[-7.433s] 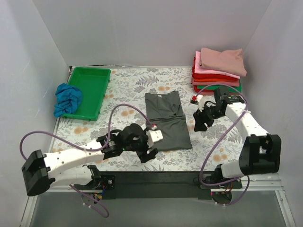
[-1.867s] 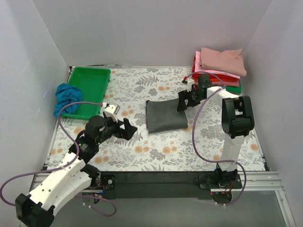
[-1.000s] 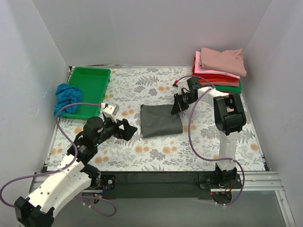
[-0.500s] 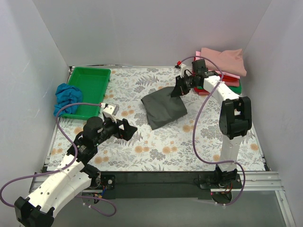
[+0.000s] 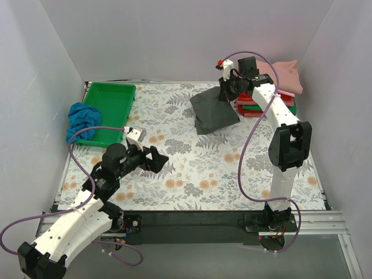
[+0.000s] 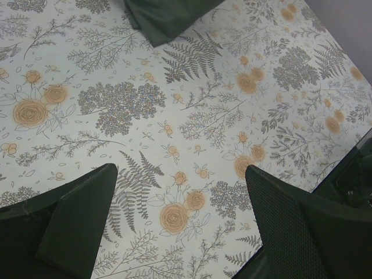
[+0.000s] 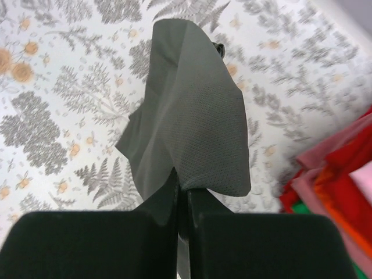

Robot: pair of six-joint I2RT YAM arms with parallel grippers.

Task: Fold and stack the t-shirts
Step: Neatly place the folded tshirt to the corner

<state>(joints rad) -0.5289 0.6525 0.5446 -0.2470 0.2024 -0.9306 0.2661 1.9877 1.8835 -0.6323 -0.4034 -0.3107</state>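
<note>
Right end effector [image 5: 225, 94] clamps the folded dark charcoal cloth t-shirt [image 5: 214, 114], hanging just beside the far-corner stack of pink and red shirts [image 5: 273, 87]. Left end effector [image 5: 158, 158], spread apart, hovers over floral counter [image 5: 203, 168], near the green plastic tray [image 5: 110, 107].

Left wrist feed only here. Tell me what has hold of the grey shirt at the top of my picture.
Observer: The right gripper is shut on the grey shirt, which hangs from the pinch.
Operator: Give me the stack's position.
Observer: The stack sits at the far right corner, just right of the hanging shirt, with dusty rose on top.
Operator: Report any shirt not folded.
Observer: A blue shirt lies crumpled at the tray's left edge.
</note>
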